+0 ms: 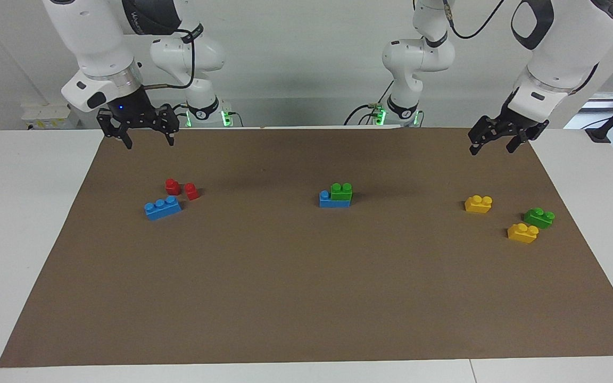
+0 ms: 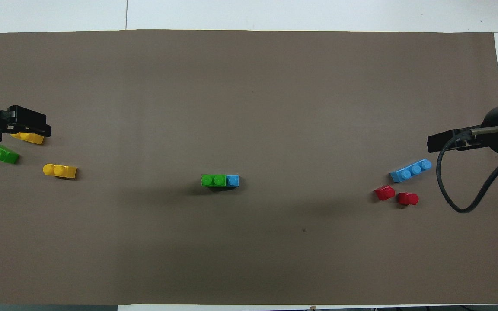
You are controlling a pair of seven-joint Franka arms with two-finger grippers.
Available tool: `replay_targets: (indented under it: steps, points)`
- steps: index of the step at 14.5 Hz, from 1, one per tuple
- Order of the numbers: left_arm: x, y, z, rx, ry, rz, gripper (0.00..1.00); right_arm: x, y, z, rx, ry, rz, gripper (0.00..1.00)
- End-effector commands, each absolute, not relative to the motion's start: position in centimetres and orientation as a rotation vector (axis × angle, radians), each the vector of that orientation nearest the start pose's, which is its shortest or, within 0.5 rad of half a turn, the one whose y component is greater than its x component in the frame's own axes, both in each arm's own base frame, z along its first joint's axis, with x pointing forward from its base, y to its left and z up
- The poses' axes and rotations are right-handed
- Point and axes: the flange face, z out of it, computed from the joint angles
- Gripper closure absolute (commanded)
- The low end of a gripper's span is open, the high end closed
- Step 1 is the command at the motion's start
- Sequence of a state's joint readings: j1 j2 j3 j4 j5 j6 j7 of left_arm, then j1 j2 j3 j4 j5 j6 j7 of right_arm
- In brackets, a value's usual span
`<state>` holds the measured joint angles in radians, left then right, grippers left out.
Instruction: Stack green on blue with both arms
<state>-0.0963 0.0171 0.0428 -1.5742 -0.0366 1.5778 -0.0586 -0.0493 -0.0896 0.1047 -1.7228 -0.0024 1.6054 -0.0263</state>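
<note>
Both Franka arms hang raised over the two ends of the brown mat [image 1: 306, 298], each claw spread wide and holding nothing: the right gripper [image 1: 147, 139] above the middle of the mat's side at the right arm's end, the left gripper [image 1: 490, 145] above the middle of the side at the left arm's end. Nearest the robots among the loose pieces, two small red bricks [image 1: 181, 189] lie close together, with a spare blue brick [image 1: 163, 207] touching or almost touching them and a little farther out. At mid-table the green brick [image 1: 341, 191] sits pressed onto the blue base brick [image 1: 328, 201], covering two of its three studs and leaving one bare toward the right arm's end, so the stack looks finished. The likeliest trouble from here is a low sweep by either arm through the middle, which could knock the pair over or pop the green piece loose; a claw dropping straight down at its own end could scatter the bricks below it. Toward the left arm's end lie one yellow brick [image 1: 478, 204], then a second green brick [image 1: 539, 217] and, farthest out, another yellow brick [image 1: 522, 233] just beside it. Nothing stands between either claw and the stack, and the loose pieces lie well apart from it.
</note>
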Motion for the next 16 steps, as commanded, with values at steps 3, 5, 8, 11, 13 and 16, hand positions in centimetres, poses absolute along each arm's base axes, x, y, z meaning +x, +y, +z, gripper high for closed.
replay_targets:
  steps: [3,5,8,11,13,16]
  points:
    - [56.44,-3.14,61.82,-3.195,0.004,0.006,0.0,52.71,2.56,60.39,-3.156,-0.15,0.049,0.0]
    - [56.42,-3.14,61.8,-3.195,0.004,0.009,0.0,52.64,2.64,60.25,-3.156,-0.15,0.054,0.0]
    - [56.41,-3.09,61.79,-3.191,0.004,0.011,0.0,52.48,2.64,60.22,-3.157,-0.14,0.064,0.0]
    - [56.38,-3.13,61.7,-3.186,0.009,0.015,0.0,52.43,2.47,59.97,-3.157,-0.133,0.076,0.0]
    - [56.4,-3.13,61.71,-3.186,0.007,0.013,0.0,52.37,2.41,60.04,-3.156,-0.125,0.076,0.0]
    - [56.39,-3.21,61.71,-3.186,0.009,0.013,0.0,52.37,2.31,60.04,-3.159,-0.082,0.076,0.0]
